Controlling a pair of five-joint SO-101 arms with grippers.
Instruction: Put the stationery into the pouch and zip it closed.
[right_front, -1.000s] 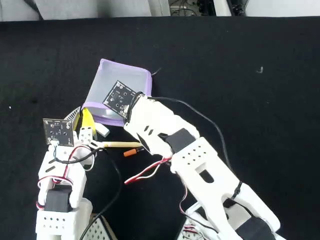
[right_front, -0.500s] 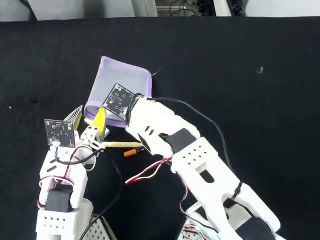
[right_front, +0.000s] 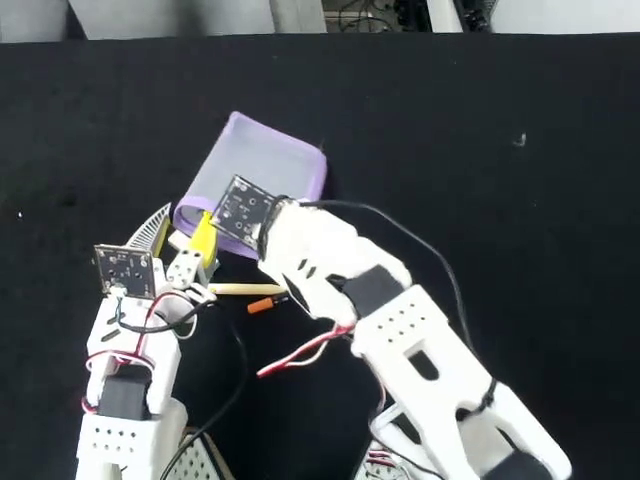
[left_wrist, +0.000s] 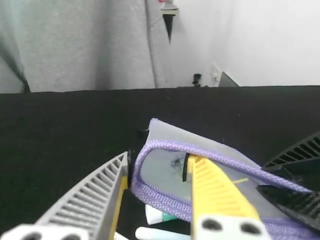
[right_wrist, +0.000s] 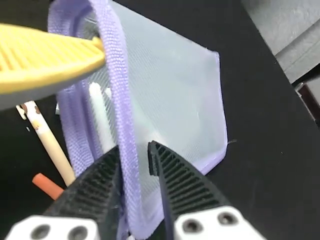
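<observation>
The purple pouch (right_front: 275, 165) lies at the table's centre left, its mouth facing the arms. My right gripper (right_wrist: 134, 148) is shut on the upper purple edge of the mouth and holds it up. My left gripper (left_wrist: 159, 160) is open. Its yellow finger (right_front: 203, 238) sits inside the mouth, the grey finger (right_front: 150, 230) outside, with the lower lip between them. A white stick (right_wrist: 100, 120) lies inside the pouch. A pencil (right_front: 245, 289) and a small orange piece (right_front: 262, 305) lie on the table in front of the mouth.
White and teal bits (left_wrist: 157, 217) lie under the pouch's lower lip by the left fingers. The right arm (right_front: 340, 280) reaches over the table's middle, trailing a red and white cable (right_front: 300, 350). The black table (right_front: 500, 150) extends to the right and back.
The pouch has shifted to the right and turned. The left gripper moved to the right, its yellow finger going into the mouth. The right arm moved with the pouch's edge.
</observation>
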